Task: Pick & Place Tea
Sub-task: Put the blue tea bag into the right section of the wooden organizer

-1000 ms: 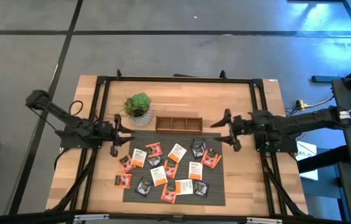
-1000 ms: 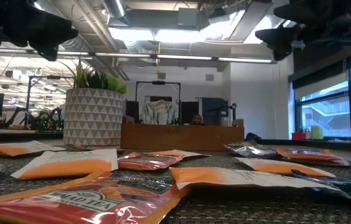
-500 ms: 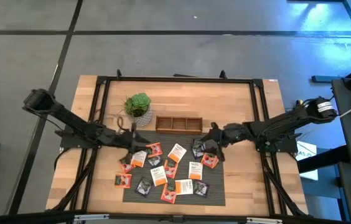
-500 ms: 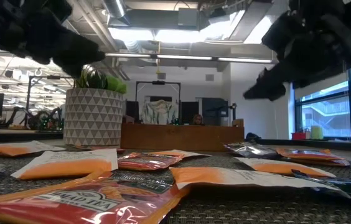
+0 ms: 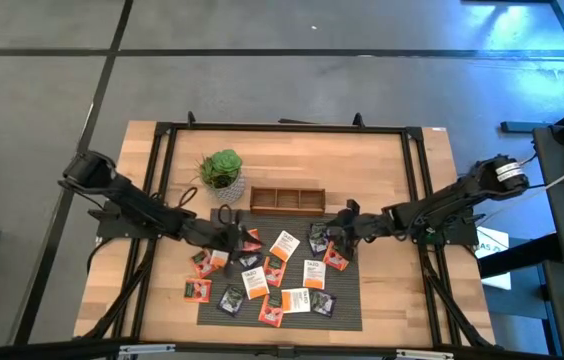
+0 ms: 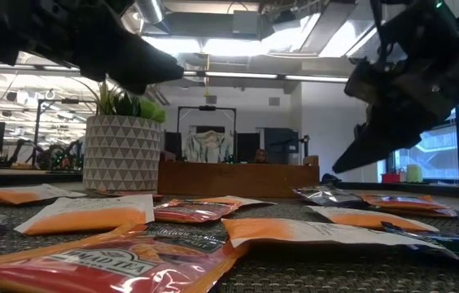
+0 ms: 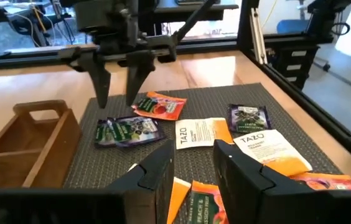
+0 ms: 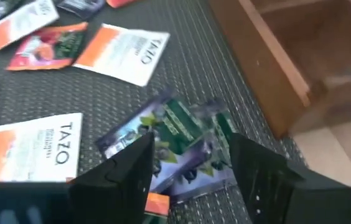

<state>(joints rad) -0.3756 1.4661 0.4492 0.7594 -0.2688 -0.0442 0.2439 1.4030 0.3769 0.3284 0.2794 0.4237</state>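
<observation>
High view is showing both arms having swung in over the mat point(image 5: 347, 305), right gripper point(image 5: 338, 232) fingers parted astride a dark sachet point(image 8: 175, 146), left gripper point(image 5: 234, 237) fingers parted, holding nothing.

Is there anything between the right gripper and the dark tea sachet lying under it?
Nothing visible. The right gripper is open just above the dark tea sachet near the wooden tray, with only open air between them.

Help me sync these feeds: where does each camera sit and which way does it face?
High: overhead, straight down; both arms, wooden tray.
Low: mat height, facing the room; plant pot, both arms overhead.
Left wrist: toward right gripper; own fingers below.
Right wrist: down at dark sachet, also visible from left wrist.
</observation>
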